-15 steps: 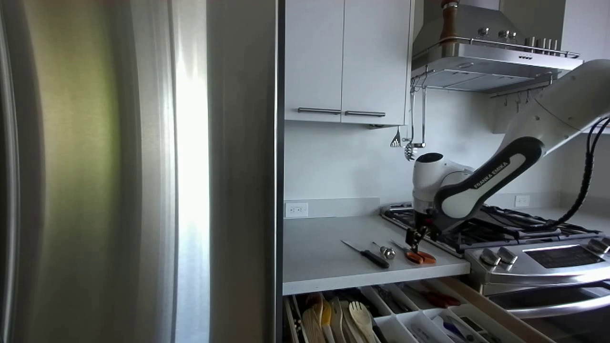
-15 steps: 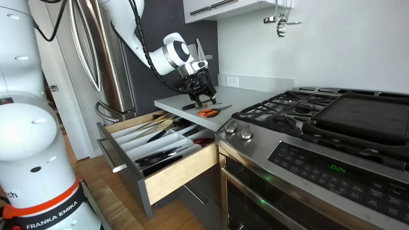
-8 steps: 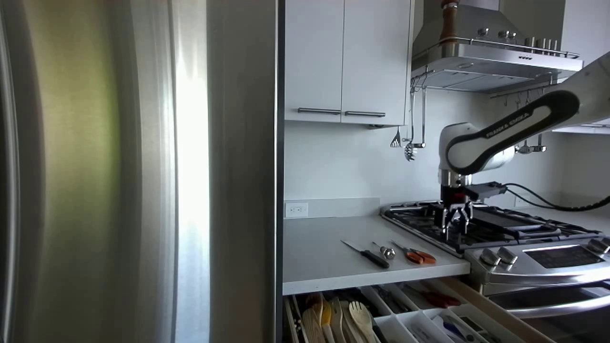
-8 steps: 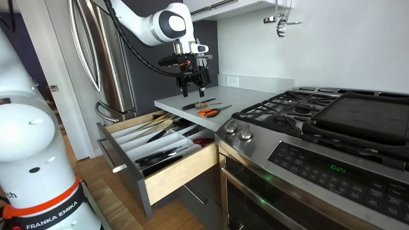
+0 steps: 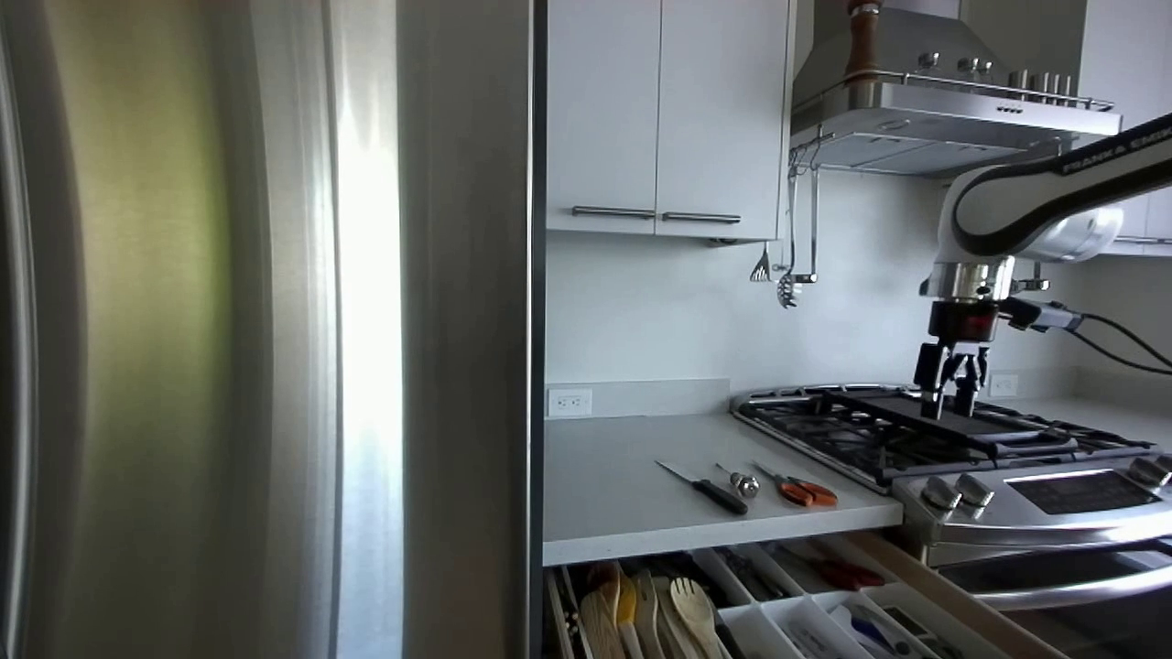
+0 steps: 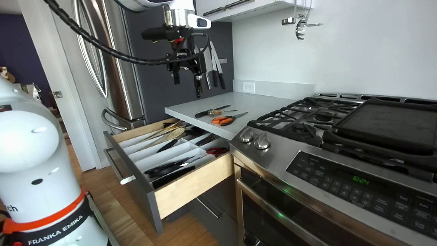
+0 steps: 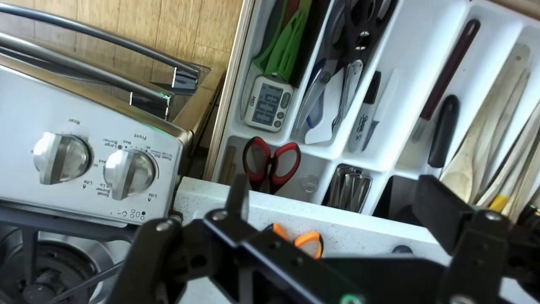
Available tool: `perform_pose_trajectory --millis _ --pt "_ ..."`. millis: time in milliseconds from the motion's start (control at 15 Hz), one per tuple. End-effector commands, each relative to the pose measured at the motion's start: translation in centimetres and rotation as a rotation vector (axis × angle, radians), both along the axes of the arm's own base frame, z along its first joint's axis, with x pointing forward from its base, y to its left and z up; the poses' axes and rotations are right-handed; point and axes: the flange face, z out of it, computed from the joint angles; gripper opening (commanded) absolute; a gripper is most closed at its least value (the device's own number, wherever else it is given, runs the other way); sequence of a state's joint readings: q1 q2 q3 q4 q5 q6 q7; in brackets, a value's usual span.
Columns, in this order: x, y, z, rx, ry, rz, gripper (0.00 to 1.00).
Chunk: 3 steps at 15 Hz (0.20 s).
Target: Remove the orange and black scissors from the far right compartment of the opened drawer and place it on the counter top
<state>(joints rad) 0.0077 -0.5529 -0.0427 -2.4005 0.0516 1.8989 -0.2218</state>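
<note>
The orange and black scissors [image 5: 808, 494] [image 6: 223, 120] lie flat on the pale grey counter top [image 5: 613, 503] [image 6: 263, 100] near its front edge. In the wrist view their orange handle [image 7: 311, 239] shows, partly hidden by my gripper; the blades are hidden there. The drawer [image 5: 952, 590] [image 6: 194, 186] stands open below the counter; its white dividers [image 7: 350, 162] fill the wrist view's upper right. My gripper [image 5: 949, 407] [image 6: 187, 88] is open and empty, high above the counter and drawer, apart from the scissors. Its fingers [image 7: 333, 188] are wide apart in the wrist view.
A black-handled knife [image 5: 719, 495] and a small tool [image 5: 746, 485] lie left of the scissors. Red-handled scissors [image 7: 272, 164] and a timer [image 7: 268, 103] lie in the drawer. The gas hob [image 5: 870, 430] adjoins the counter. Wooden utensils [image 6: 174, 135] fill another compartment.
My gripper rises from beside the scissors, straightens to point down, and draws back away from the counter. The scissors stay in place on the counter top.
</note>
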Motion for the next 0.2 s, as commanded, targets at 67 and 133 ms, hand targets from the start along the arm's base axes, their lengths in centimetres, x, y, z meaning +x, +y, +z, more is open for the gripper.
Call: perform_pose_trajectory --millis 67,133 --pt "-1.08 -0.13 0.22 0.008 -0.009 0.010 1.00" --pt "-1.29 -0.08 0.15 0.008 -0.009 0.013 1.00"
